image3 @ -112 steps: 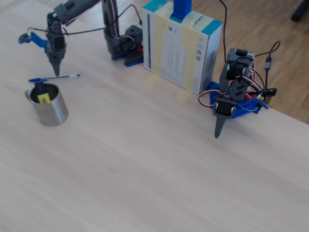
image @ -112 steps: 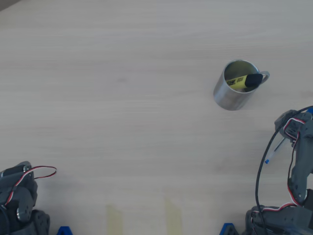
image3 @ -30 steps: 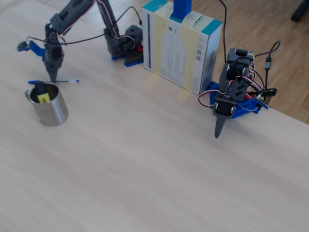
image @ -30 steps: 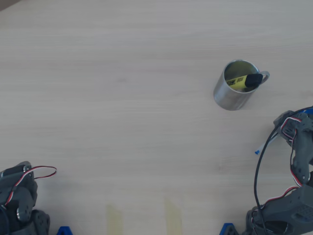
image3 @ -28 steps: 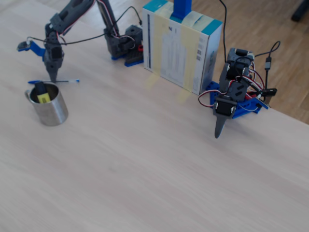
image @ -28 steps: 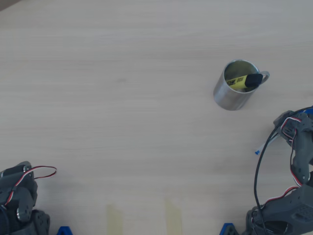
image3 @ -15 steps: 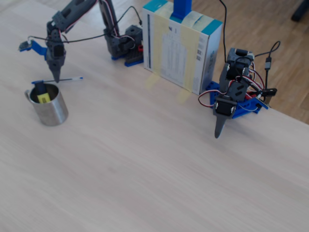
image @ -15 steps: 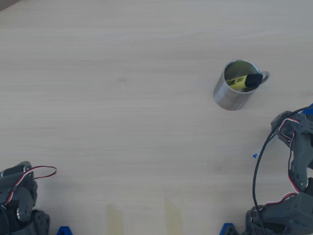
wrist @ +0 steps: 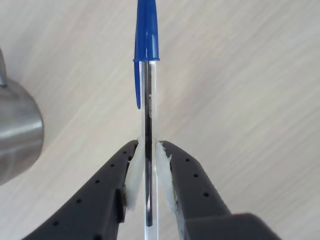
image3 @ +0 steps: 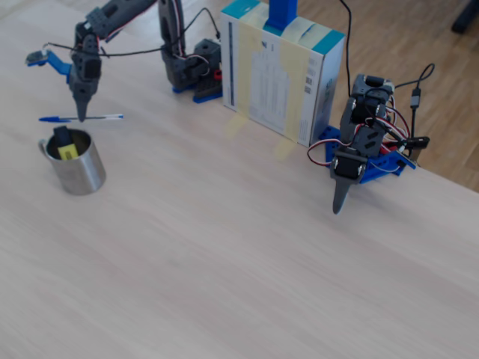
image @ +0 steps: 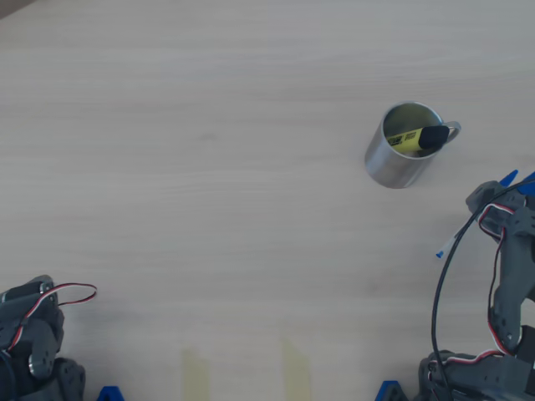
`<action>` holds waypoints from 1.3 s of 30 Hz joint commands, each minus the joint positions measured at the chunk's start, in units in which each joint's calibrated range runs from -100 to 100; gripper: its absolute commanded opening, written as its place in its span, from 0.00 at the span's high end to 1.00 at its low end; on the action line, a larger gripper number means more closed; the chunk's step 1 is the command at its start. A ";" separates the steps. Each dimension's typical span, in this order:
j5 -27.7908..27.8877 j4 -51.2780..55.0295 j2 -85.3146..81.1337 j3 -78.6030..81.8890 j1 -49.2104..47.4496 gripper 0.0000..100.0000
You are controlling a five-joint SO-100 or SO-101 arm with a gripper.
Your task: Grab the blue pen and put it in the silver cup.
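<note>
Gripper point(wrist: 149, 165) pinches the pen point(wrist: 148, 100) mid-barrel between its white pads, blue cap pointing away, and in the fixed view the pen sits level just above and behind the cup point(image3: 73, 163). A yellow highlighter point(image: 415, 138) leans inside that cup. Pale wood-grain table point(image: 209, 167) all around; a white-and-teal box point(image3: 281, 71) and a second arm point(image3: 359, 149) stand at its far edge, with brown plank floor beyond.

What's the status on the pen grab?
Gripper shut on blue pen. Silver cup close by, yellow highlighter already inside. Path clear.
</note>
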 commanded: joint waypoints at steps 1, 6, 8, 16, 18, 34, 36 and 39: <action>-0.09 -0.72 -4.52 1.25 -0.70 0.98; -0.14 -1.83 -8.76 3.70 -2.09 0.98; -0.09 -5.01 -10.26 5.15 -2.79 0.98; -0.04 -11.53 -15.24 7.60 -7.07 0.98; -0.04 -12.22 -16.49 7.51 -8.03 0.98; 0.33 -14.28 -24.64 9.24 -12.22 0.98; 0.33 -14.28 -25.80 8.96 -12.91 0.98; 0.38 -14.45 -26.96 8.87 -13.18 0.98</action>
